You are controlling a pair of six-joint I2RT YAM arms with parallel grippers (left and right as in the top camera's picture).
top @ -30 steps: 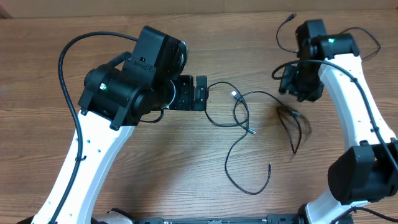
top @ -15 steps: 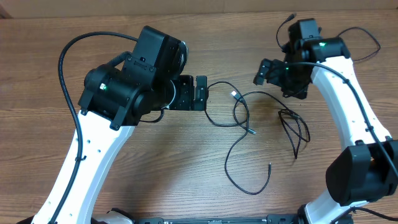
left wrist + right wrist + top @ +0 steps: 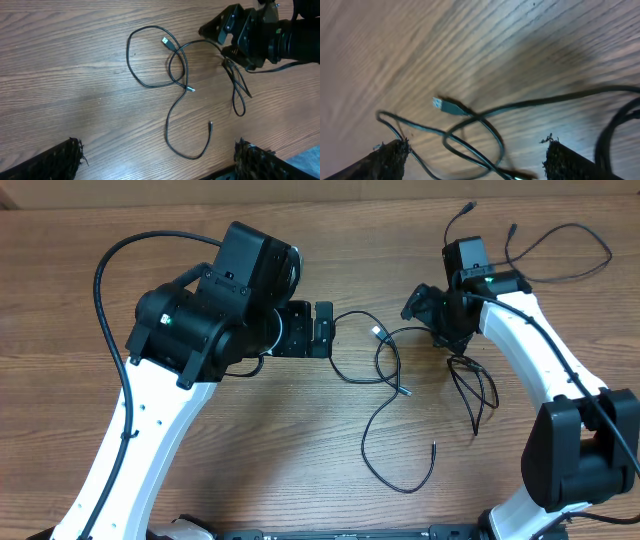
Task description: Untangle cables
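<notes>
Thin black cables (image 3: pixel 167 130) lie loose on the wooden counter (image 3: pixel 80 230); the longest runs from beside the left hand (image 3: pixel 325 330), loops, then trails toward the near edge; a folded cord (image 3: pixel 234 95) stretches lengthwise below the right hand (image 3: pixel 412 305); both hands' fingers stand apart.

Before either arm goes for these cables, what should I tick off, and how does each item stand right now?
1. Left gripper open and empty: ok.
2. Right gripper open and empty: ok.
3. Silver plug of the looped cable exposed, nothing on it: ok.
4. Loop crossing lies between the right fingers: not yet, and that view is blurred.
5. Folded cable free of the looped cable: cannot tell; the right gripper hides where they come together.
</notes>
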